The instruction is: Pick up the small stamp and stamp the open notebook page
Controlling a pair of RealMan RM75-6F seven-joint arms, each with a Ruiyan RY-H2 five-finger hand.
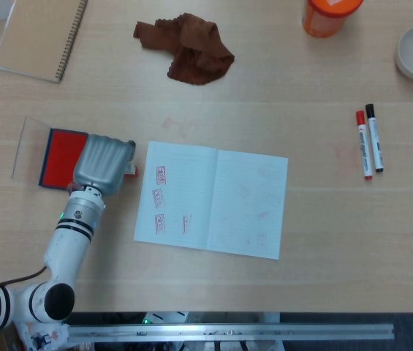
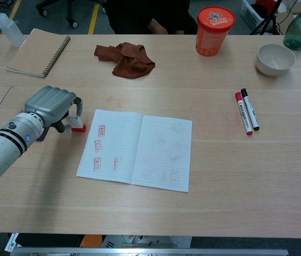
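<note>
My left hand [image 2: 51, 108] is on the table at about nine o'clock from the open notebook [image 2: 137, 149], knuckles up, fingers curled downward around the small stamp [image 2: 78, 124]. From the chest camera, the stamp's white handle stands upright between my thumb and a finger, and its red base appears to rest on the wood just beside the notebook's left edge. I judge this to be a light pinch on the handle, though I cannot tell how firm the contact is. From the head camera my hand covers nearly all of the stamp; only a sliver of red and white shows at its three o'clock side.

Behind my hand, at nine o'clock, lies the red ink pad [image 1: 58, 151], which probably explains why the stamp sits here. The notebook lies flat and open, its left page already bearing several red imprints, so the free space is toward three o'clock. My right hand is not visible in either camera.
</note>
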